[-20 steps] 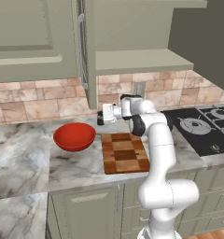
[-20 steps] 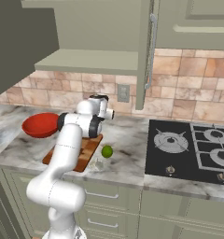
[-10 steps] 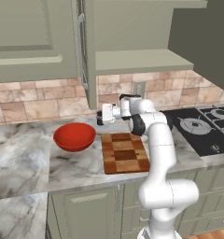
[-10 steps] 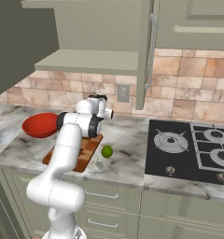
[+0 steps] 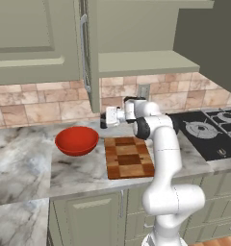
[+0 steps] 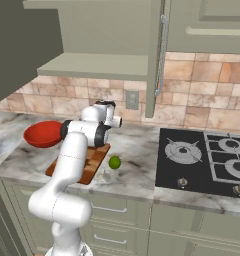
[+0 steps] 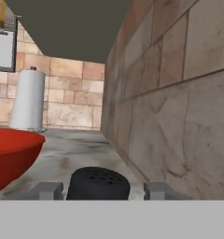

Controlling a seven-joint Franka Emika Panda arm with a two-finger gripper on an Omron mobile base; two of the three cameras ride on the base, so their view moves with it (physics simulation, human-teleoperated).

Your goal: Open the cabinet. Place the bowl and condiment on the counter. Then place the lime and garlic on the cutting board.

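Claw [image 5: 106, 118] fingers are being shown standing apart on either side of the condiment [image 7: 99, 183] in the hand view, its black perforated cap sitting between the two grey tips with a gap on each side, so the claw is being read as released and not clenched on the bottle. Between the earlier pictures and now almost nothing is being changed: the arm is being kept at the same spot near the backsplash, with the claw beside the bottle on the worktop [image 5: 31, 163]. From this it is being judged that the condiment is already being left on the worktop, just behind the gap between the bowl [image 5: 77, 140] and the cutting board [image 5: 129, 157], and that the claw is about to be drawn away. The cabinet [image 5: 91, 53] is being seen with its doors swung open, and the bowl is resting on the worktop, well clear of the shelf, so the first two steps are being taken as done. The lime [image 6: 114, 162] is lying on the worktop just beside the cutting board, not on it; the garlic [image 6: 106, 176] is being made out only faintly near the worktop's front edge. No brand, label or writing is being found legible anywhere
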